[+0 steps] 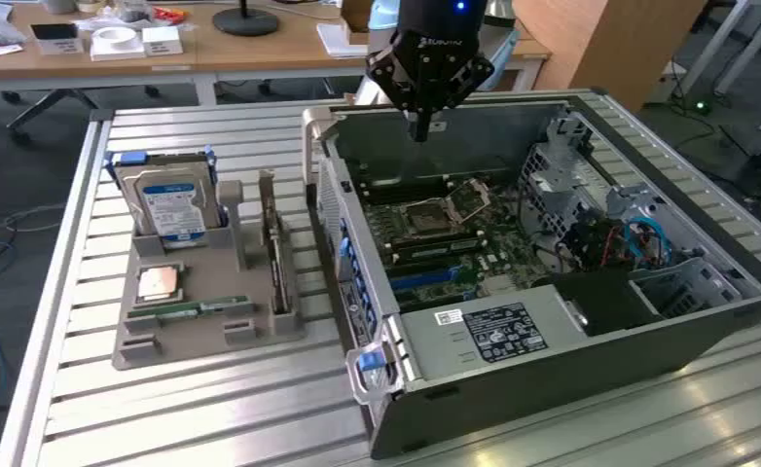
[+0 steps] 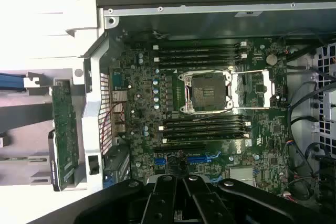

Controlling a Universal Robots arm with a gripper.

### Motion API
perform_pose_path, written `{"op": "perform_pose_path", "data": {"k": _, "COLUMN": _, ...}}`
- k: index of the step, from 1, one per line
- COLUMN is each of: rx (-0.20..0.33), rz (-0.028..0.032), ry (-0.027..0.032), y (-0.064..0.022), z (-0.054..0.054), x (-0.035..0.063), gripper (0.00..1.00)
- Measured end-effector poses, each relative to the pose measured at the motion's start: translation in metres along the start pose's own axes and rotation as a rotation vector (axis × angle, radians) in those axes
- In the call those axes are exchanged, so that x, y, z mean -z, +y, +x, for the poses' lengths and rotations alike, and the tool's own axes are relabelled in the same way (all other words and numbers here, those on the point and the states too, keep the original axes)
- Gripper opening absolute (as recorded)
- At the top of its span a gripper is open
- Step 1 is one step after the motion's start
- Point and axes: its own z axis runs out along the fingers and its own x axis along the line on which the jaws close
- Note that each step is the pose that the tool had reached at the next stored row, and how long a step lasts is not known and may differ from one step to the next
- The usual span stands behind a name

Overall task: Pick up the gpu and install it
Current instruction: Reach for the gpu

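The gpu (image 1: pixel 274 255) stands on edge in a slot of the grey holder (image 1: pixel 199 336) at the exterior view's left of the computer case; it is a thin dark card. The wrist view catches its green circuit-board side (image 2: pixel 64 135) just outside the case wall. My gripper (image 1: pixel 419 129) hangs above the far end of the open case (image 1: pixel 575 336), over the motherboard (image 1: pixel 439 233), well away from the gpu. Its black fingers (image 2: pixel 184 179) meet, shut, with nothing between them.
The holder also carries an upright silver hard drive with a blue-white label (image 1: pixel 173 199), a processor chip (image 1: pixel 160 282) and a small green memory stick (image 1: pixel 205 308). Inside the case are the empty processor socket (image 2: pixel 207 93), expansion slots (image 2: pixel 184 145) and cables (image 1: pixel 640 238). A desk with clutter (image 1: pixel 121 39) stands behind.
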Motion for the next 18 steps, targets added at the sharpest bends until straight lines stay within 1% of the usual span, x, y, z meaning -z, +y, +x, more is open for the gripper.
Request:
{"op": "perform_pose_path", "data": {"k": 13, "rx": 0.0, "rz": 0.0, "ry": 0.0, "y": 0.0, "z": 0.0001, "x": 0.0, "gripper": 0.11}}
{"op": "perform_pose_path", "data": {"k": 18, "rx": 0.0, "rz": 0.0, "ry": 0.0, "y": -0.0005, "z": 0.0072, "x": 0.0001, "gripper": 0.11}}
